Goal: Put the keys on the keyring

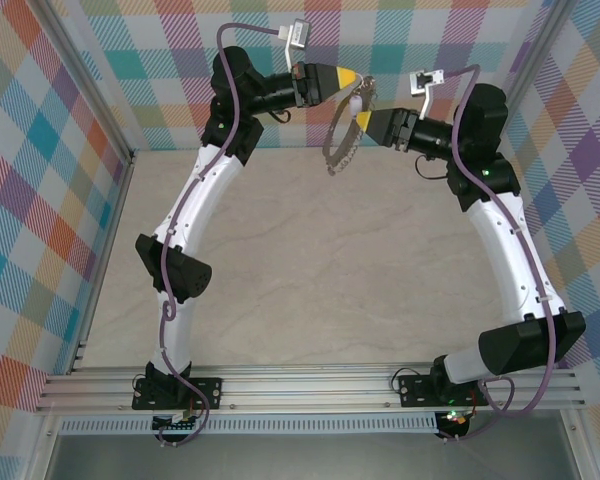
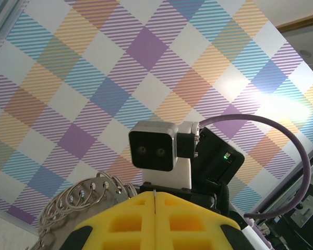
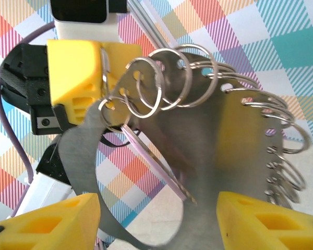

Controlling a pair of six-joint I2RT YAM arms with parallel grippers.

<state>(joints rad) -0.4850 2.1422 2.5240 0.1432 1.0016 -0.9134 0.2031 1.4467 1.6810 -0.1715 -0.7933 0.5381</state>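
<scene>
The keyring (image 1: 337, 140) hangs in the air at the back of the table, a flat grey metal loop (image 3: 208, 140) edged with several silvery split rings. My left gripper (image 1: 352, 76) is shut on one of its split rings; a thin metal edge shows between the closed yellow pads (image 2: 155, 219), with the rings (image 2: 68, 205) to their left. A slim lilac key (image 3: 151, 156) hangs from one split ring and slants down across the loop's opening. My right gripper (image 3: 156, 224) is open just below the key's tip, its yellow fingers (image 3: 41, 224) apart and touching nothing.
Plaid walls and metal frame posts (image 1: 90, 100) close in the pale table (image 1: 310, 270). The right arm's wrist camera (image 2: 154, 151) faces the left gripper at close range. Both arms reach toward the back wall.
</scene>
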